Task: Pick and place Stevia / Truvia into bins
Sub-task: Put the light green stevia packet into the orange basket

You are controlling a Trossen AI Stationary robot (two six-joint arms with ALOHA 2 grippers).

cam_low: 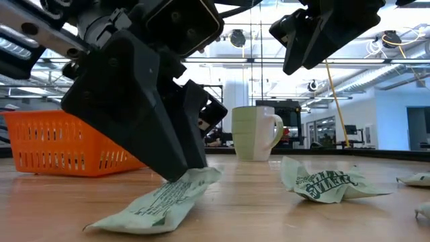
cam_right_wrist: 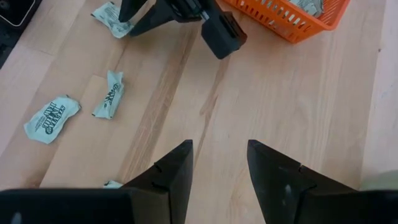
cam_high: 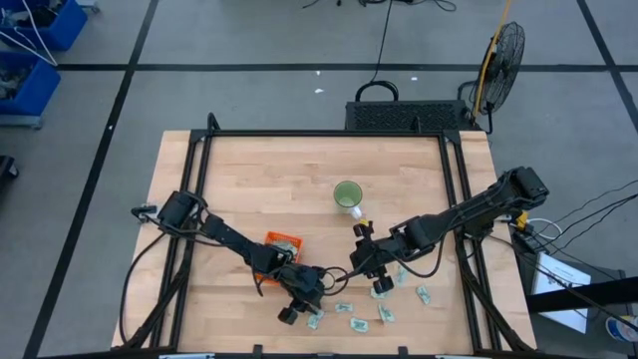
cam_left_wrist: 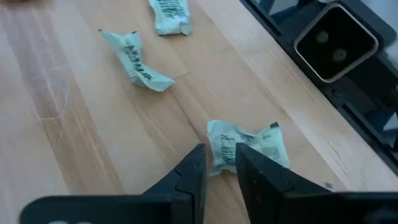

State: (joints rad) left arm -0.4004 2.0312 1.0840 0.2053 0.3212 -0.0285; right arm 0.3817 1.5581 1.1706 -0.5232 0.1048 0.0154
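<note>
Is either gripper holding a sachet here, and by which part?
The left gripper is still closing on the edge of a crumpled sachet that lies on the table. The right gripper is open, above the table, and holds nothing.

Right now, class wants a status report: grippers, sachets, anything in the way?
Left gripper down, closing on a sachet. Right gripper open above the table. Orange basket holds some. Nothing blocking.
</note>
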